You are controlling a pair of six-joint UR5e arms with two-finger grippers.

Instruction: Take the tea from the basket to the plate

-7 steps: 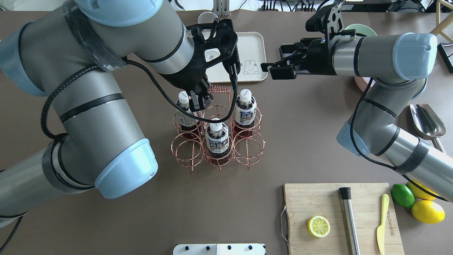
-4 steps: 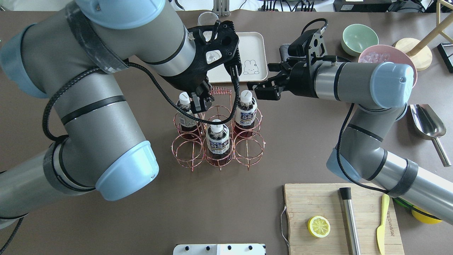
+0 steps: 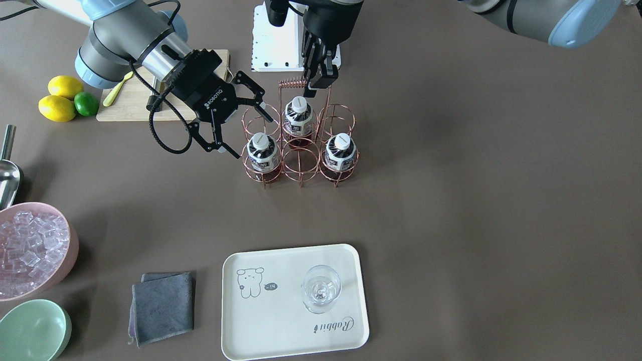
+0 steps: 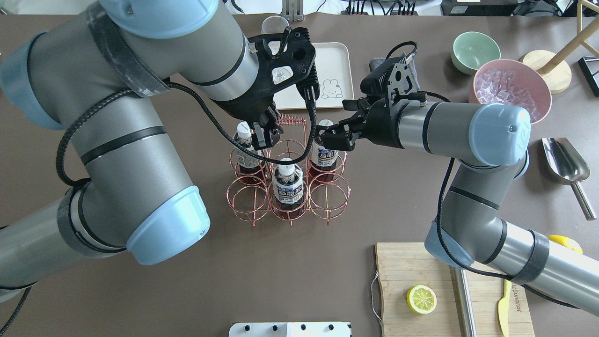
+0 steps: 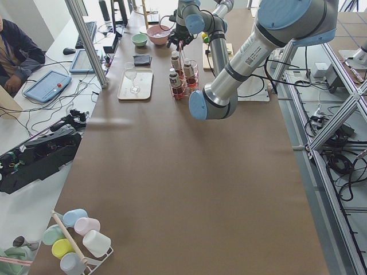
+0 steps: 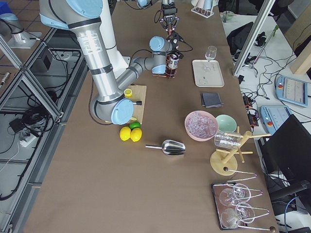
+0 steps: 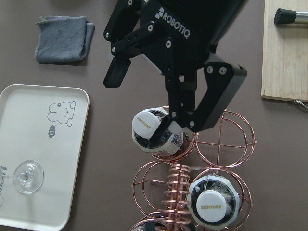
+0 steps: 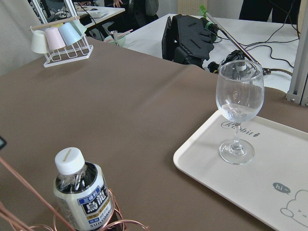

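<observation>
The copper wire basket (image 4: 327, 194) (image 3: 301, 165) holds three tea bottles. My right gripper (image 4: 330, 133) (image 3: 256, 138) is open, its fingers on either side of the cap of the far-right tea bottle (image 4: 323, 157) (image 3: 262, 153) (image 7: 149, 127). My left gripper (image 4: 264, 135) (image 3: 315, 85) is shut at the end of the basket's coiled handle (image 4: 290, 120) (image 7: 178, 192). The other tea bottles (image 4: 288, 182) (image 4: 245, 147) stand in their cells. The cream plate (image 4: 334, 65) (image 3: 281, 321) (image 8: 269, 163) lies beyond the basket and carries a stemmed glass (image 3: 321, 288) (image 8: 238, 106).
A grey cloth (image 3: 163, 306) lies beside the plate. A pink bowl of ice (image 4: 510, 89), a green bowl (image 4: 472, 49) and a metal scoop (image 4: 564, 161) are at the right. A cutting board (image 4: 421, 281) with a lemon slice is at the near right.
My right arm has swung left and down toward the basket, and its open gripper now straddles the far-right bottle's cap. The left arm and the basket have not moved.
</observation>
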